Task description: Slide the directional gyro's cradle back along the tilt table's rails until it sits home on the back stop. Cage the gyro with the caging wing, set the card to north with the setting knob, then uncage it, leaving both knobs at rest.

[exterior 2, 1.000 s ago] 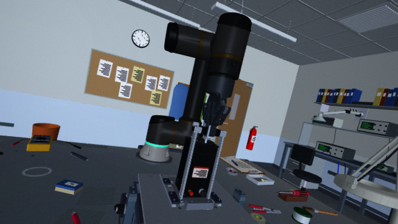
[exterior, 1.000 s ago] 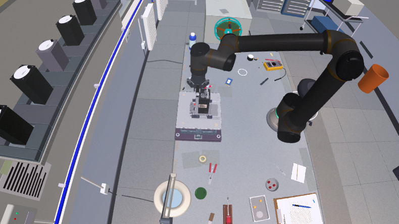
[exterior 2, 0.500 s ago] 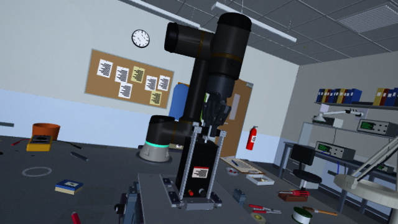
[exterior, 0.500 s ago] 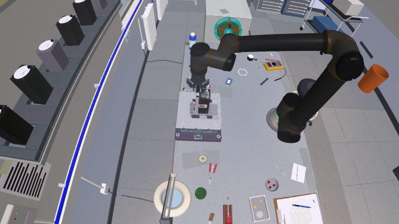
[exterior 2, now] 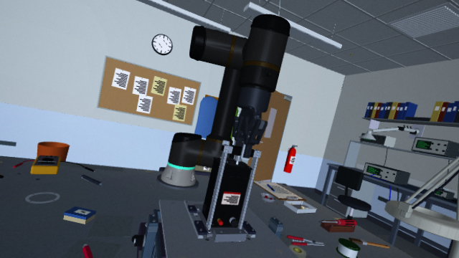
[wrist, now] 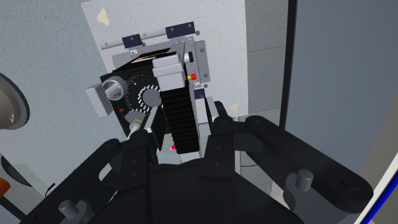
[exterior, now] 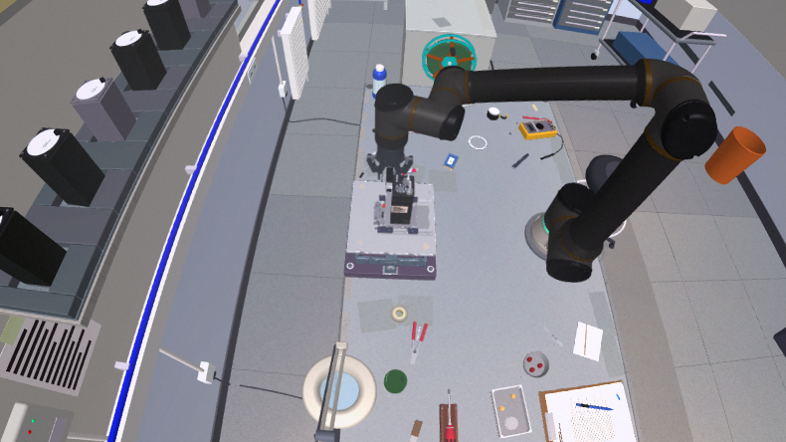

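The directional gyro is a black box in a grey cradle with ribbed uprights, standing tilted on the tilt table. Its dial face shows a white-ticked card, with a grey winged caging knob at one corner and a small setting knob nearer my fingers. A grey block sits over the cradle's ribbed frame. My gripper hangs at the gyro's upper end, straddling the frame; it is open and holds nothing.
The tilt table's dark front base faces the near bench area. On the bench lie a multimeter, a small blue box, a tape roll, red pliers and a magnifier lamp. The arm's base stands right.
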`<state>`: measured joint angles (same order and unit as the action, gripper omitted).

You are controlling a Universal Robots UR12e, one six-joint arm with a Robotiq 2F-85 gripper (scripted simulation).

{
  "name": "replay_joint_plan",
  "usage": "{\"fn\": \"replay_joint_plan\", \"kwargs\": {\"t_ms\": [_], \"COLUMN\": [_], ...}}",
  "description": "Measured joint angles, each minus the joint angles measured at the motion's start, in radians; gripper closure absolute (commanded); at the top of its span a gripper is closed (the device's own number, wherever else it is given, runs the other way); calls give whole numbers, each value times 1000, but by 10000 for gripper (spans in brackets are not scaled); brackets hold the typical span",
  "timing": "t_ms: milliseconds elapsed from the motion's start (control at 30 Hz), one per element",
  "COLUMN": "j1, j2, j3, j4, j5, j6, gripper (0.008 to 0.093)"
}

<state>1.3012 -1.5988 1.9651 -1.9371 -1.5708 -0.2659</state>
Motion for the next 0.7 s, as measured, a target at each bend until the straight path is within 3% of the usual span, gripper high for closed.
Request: {"fn": "replay_joint_plan", "kwargs": {"t_ms": [700], "j1": [0], "j2": [-3], "j3": [-6], "j4": [8], "j5": [0], "j6": [0], "gripper": [534]}}
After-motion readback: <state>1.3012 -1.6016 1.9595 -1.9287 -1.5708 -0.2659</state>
